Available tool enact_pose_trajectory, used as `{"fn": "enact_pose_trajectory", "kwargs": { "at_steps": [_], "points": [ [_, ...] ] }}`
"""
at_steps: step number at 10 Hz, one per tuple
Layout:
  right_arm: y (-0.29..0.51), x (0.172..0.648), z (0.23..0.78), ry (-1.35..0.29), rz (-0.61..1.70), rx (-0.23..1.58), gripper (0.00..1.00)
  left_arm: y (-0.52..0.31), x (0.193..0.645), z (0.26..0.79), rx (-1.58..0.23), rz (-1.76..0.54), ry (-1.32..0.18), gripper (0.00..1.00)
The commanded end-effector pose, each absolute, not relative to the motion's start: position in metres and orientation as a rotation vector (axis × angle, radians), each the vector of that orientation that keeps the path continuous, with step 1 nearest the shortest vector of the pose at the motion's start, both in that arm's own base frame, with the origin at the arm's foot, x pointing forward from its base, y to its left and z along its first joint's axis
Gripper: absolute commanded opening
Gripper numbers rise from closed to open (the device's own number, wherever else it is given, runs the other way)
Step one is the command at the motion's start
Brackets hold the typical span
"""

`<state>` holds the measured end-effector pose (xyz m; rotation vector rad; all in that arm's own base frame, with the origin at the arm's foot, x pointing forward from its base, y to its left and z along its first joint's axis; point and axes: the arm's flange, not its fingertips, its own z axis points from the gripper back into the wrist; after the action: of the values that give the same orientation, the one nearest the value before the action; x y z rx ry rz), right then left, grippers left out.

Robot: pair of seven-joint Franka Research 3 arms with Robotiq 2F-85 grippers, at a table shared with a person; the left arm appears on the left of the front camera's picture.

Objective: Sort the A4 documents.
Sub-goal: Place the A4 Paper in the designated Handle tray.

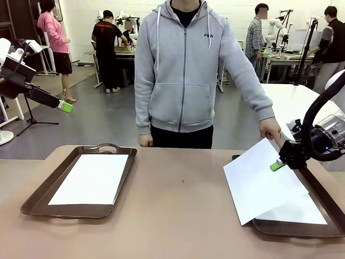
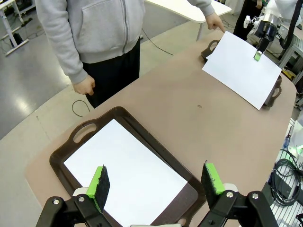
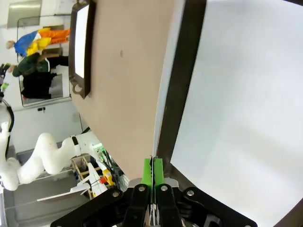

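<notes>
One A4 document (image 1: 92,178) lies flat in the left brown tray (image 1: 38,200). My left gripper (image 2: 155,171) hangs open high above it, also seen at the upper left as the left gripper (image 1: 65,106). A second A4 document (image 1: 259,186) is tilted over the right tray (image 1: 294,229), overhanging its left rim. My right gripper (image 1: 277,165) is shut on this sheet's right edge, seen edge-on between its pads (image 3: 147,171). The person's hand (image 1: 270,129) touches the sheet's far corner. Another A4 document (image 1: 302,213) lies in the right tray beneath it.
The person in a grey hoodie (image 1: 183,75) stands at the table's far edge, the other hand (image 1: 144,141) hanging by the side. The tan tabletop (image 1: 183,199) between the trays is bare. Cables (image 2: 284,172) hang off the table's side.
</notes>
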<state>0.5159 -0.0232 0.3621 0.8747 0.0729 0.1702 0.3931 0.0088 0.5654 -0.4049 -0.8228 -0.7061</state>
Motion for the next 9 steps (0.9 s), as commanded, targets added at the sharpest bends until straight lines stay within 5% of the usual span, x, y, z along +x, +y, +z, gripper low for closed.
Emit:
{"fn": "enact_pose_trajectory", "kwargs": {
  "at_steps": [1,9],
  "points": [
    [-0.023,0.521,0.353,0.092,0.106,0.818,0.01,0.009,0.393,0.564,-0.397,-0.701,-0.832,1.00],
    [-0.056,0.520,0.347,0.071,0.018,0.598,0.01,0.009,0.393,0.564,-0.397,-0.701,-0.832,1.00]
  ]
}}
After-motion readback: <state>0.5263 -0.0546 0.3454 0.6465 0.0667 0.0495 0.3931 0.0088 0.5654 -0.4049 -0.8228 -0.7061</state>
